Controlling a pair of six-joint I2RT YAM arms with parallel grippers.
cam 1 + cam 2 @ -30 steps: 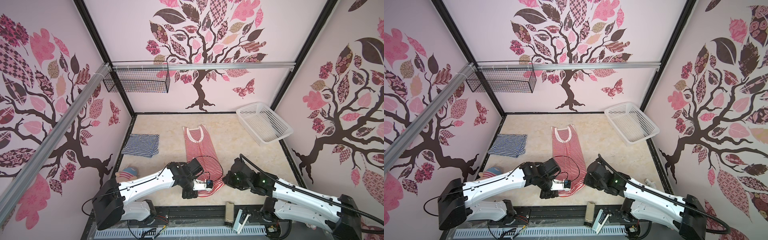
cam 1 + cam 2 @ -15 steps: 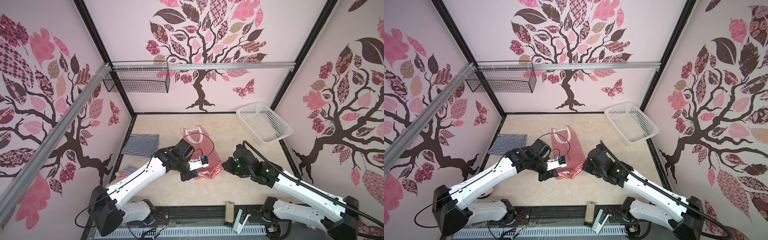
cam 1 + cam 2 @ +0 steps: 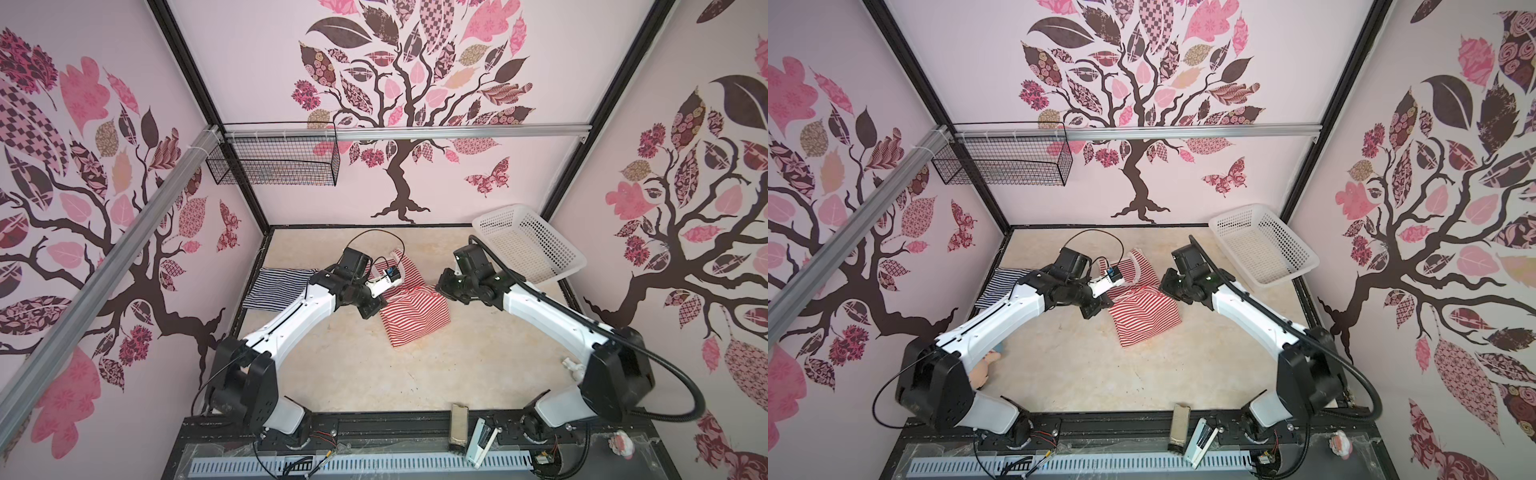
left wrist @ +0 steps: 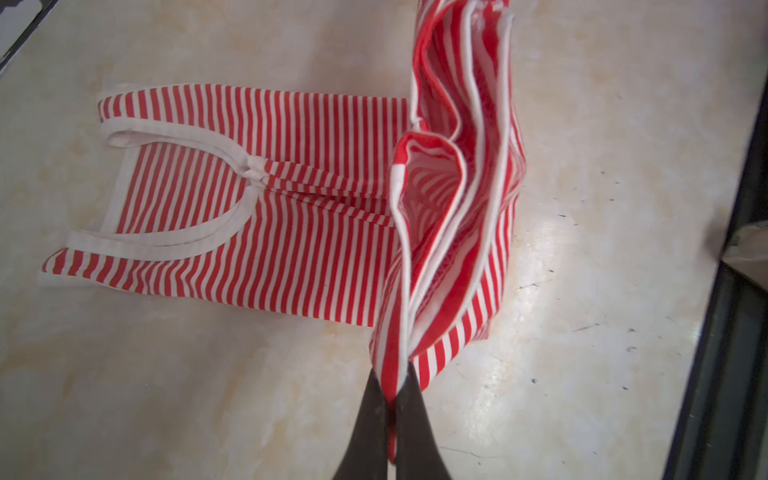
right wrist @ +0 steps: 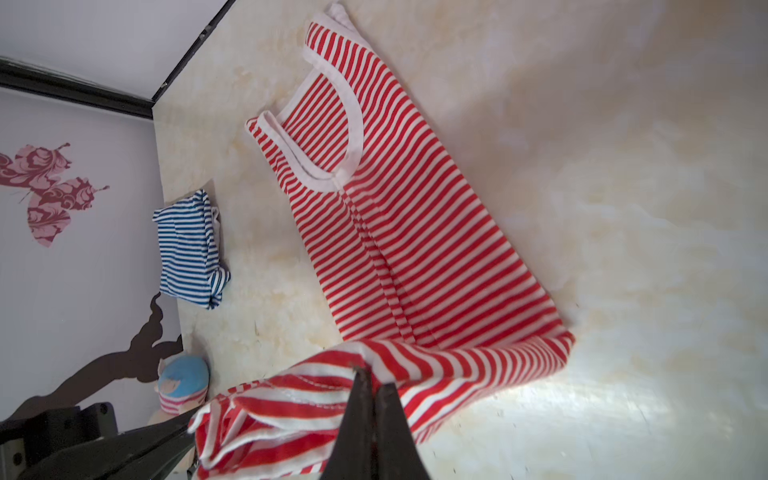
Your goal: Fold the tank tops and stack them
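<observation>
Left wrist view: left gripper [image 4: 394,395], jaws pressed together on one hem corner of the red top [image 4: 270,208], striped cloth pinched between the dark tips. Beyond the grip, hem raised off the table [image 4: 166,395] and sagging in loose folds. Strap end flat on the surface, white trim facing up.

Right wrist view: right gripper [image 5: 376,384], jaws likewise closed on the hem edge toward the opposite corner, cloth bunched around the tips. Lower part of the top doubled back over the flat body from a crease on the table.

In both top views: red top mid-table, straps toward the back. Folded-over half held up between the two grippers, one at each side of it. Near edge of the fold resting on the surface.

Navy top [image 3: 276,286] folded and lying flat at the left edge of the table, well apart from the red one, touched by neither gripper. Not stacked yet.

Doll [image 3: 982,370] at the left edge nearer the front, only partly visible in a top view; blue cap and striped shirt clear in the right wrist view.

Basket [image 3: 498,212] at the back right corner.
</observation>
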